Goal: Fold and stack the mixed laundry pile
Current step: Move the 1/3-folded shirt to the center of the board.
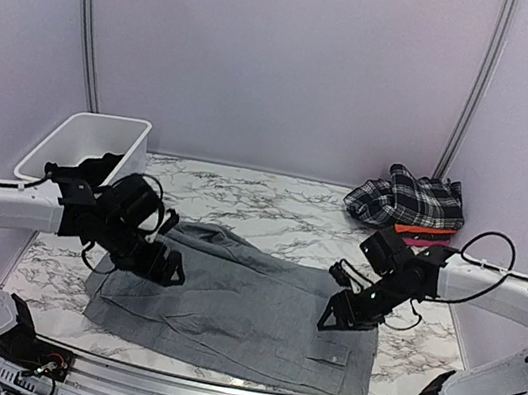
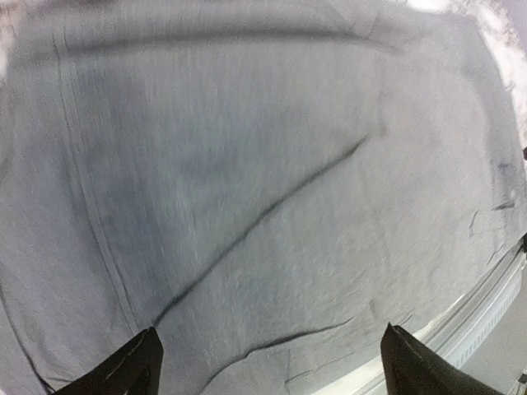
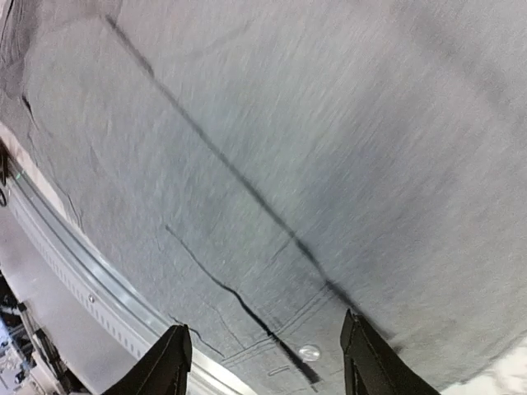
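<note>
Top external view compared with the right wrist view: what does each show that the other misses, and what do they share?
Only top external: the white basket, the plaid piece and the left gripper. Only right wrist: the fine creases of the cloth, seen close up. Both: the grey garment spread flat, with the open right gripper over it.

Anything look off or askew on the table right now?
Nothing looks damaged or spilled. The grey garment lies askew to the table edge, with long diagonal creases across it and its near hem right at the front rail. The plaid piece sits bunched and unfolded in the far right corner.
</note>
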You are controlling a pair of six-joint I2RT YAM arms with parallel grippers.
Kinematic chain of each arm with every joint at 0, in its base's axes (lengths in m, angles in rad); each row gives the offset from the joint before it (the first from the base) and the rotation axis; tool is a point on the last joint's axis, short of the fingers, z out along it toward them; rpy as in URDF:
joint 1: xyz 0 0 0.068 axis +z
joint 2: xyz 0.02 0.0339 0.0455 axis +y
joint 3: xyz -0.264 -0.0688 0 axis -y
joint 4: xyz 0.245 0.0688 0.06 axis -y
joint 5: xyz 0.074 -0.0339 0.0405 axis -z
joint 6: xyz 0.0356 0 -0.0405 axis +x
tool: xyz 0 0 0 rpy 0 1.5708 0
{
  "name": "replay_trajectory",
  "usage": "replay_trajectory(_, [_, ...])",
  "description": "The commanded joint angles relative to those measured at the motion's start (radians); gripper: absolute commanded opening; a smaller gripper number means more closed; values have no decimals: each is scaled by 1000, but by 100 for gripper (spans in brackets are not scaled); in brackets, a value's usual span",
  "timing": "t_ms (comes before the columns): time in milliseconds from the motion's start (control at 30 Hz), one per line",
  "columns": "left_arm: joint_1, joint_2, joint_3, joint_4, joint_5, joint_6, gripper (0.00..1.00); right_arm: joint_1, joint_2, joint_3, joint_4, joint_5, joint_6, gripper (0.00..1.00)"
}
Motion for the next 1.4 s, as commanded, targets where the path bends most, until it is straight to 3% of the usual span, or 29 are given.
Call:
replay_trajectory(0, [91, 60, 232, -71, -106, 55, 99, -98, 66, 201, -30, 158, -112, 58])
replay_trajectory(100, [163, 224, 402, -83, -72, 147, 97, -157, 160, 296, -35, 206, -185, 58])
replay_trajectory(300, [183, 550, 718, -126, -43, 339, 93, -255, 330, 413, 18, 262, -286, 57])
replay_trajectory(600, [208, 853, 917, -149, -136, 411, 93, -263, 552, 544, 2, 369, -394, 61])
replay_trajectory(733, [216, 903, 925, -157, -183, 411, 93, -263, 588, 540, -6, 403, -425, 64])
replay_trajectory(833, [234, 918, 920, -161, -210, 391, 87, -262, 615, 527, -18, 424, -418, 63])
replay_trajectory(967, [289, 921, 921, -160, -192, 330, 68, -263, 639, 494, -16, 455, -420, 54])
replay_trajectory(1033, [319, 914, 923, -155, -155, 292, 64, -264, 645, 490, -9, 452, -419, 47])
replay_trajectory(1167, [345, 897, 928, -140, -83, 293, 65, -264, 650, 536, -33, 432, -410, 44])
replay_trajectory(1367, [351, 845, 923, -127, -67, 313, 74, -277, 599, 642, -14, 379, -386, 53])
